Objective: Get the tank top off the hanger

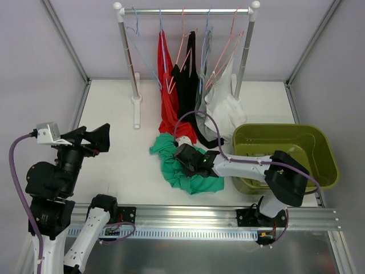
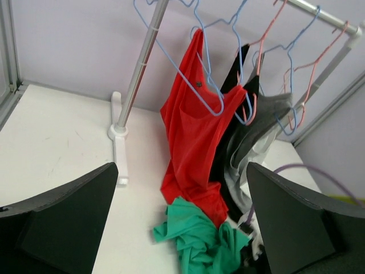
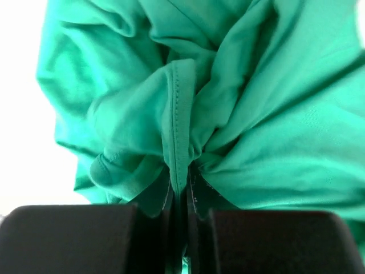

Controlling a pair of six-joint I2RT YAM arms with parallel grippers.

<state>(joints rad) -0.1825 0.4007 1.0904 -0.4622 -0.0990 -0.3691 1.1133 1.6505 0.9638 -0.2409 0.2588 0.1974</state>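
Observation:
A green tank top (image 1: 181, 165) lies crumpled on the white table below the clothes rack; it also shows in the left wrist view (image 2: 199, 237) and fills the right wrist view (image 3: 217, 103). My right gripper (image 1: 183, 155) is shut on a fold of its hem, the jaws pinched on the fabric (image 3: 181, 188). My left gripper (image 1: 94, 138) is open and empty, raised at the left, well away from the clothes. A red top (image 1: 166, 100), a black top (image 1: 187, 91), a grey top (image 1: 204, 85) and a white top (image 1: 223, 103) hang from wire hangers on the rail (image 1: 185, 11).
An olive-green bin (image 1: 288, 154) stands at the right of the table, under my right arm. The rack's white posts (image 1: 130, 57) and foot (image 1: 137, 111) stand at the back. An empty blue hanger (image 2: 188, 74) hangs by the red top.

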